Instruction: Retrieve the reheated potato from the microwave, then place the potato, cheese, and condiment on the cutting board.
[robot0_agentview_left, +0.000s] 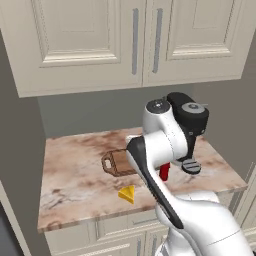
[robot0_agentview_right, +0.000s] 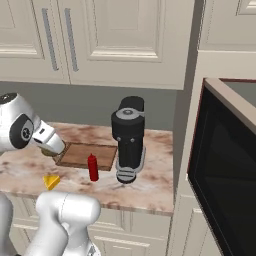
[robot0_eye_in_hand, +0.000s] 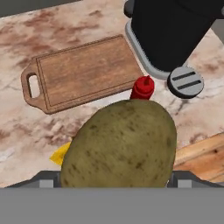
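End effector (robot0_eye_in_hand: 114, 186) spread wide, gripping the potato (robot0_eye_in_hand: 119, 144) between its fingers — above the counter (robot0_eye_in_hand: 26, 131).

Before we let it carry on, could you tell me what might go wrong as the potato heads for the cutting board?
The condiment stands upright by the cutting board's near edge, to the right of the potato; a low approach might topple it. The coffee machine crowds the board's far end, so the arm could brush it.

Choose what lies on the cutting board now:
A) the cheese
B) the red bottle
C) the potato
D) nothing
D: the cutting board is bare in the hand view; the cheese and condiment stand on the counter, and the potato is in the claw.
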